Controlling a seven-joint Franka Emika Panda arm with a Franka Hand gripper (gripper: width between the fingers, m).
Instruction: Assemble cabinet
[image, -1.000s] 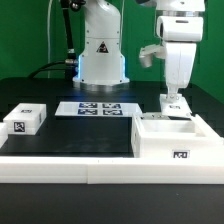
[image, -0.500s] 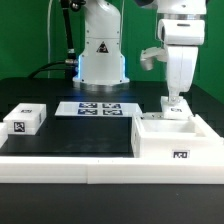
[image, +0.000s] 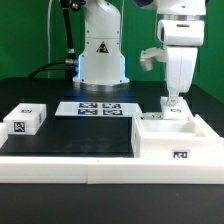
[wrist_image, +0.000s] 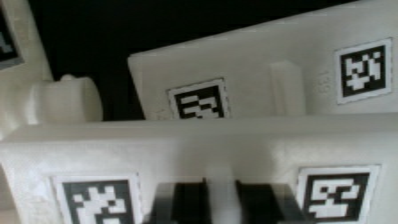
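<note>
— So, from the exterior view's left: why does the small tagged block (image: 26, 120) sit out there alone?

— Parked, I'd judge. It lies well apart from the work with its tags facing up and outward, and nothing touches it.

— And the flat strip in the middle?

— That's the marker board (image: 100, 108), flat on the dark table in front of the arm's base. It's a reference for the rig, not a part.

— Then the cabinet (image: 160, 148).

— It's on the exterior view's right, near the front ledge, open side up, with a tag on its near wall. It rests on the table, not lifted.

— And the gripper (image: 175, 101)?

— It's over the cabinet's far edge, pointing straight down, tips about level with the rim. In the wrist view the fingers (wrist_image: 183, 200) are two dark bars close together with a pale strip between them, so the gap is narrow. Whether they actually pinch that strip, I cannot tell.

— Why come in vertically?

— My guess is that a thin upright wall is best straddled from above, one finger on each side. A tagged panel (wrist_image: 249, 85) leans just beyond it, but I can't tell which piece it belongs to.
</note>
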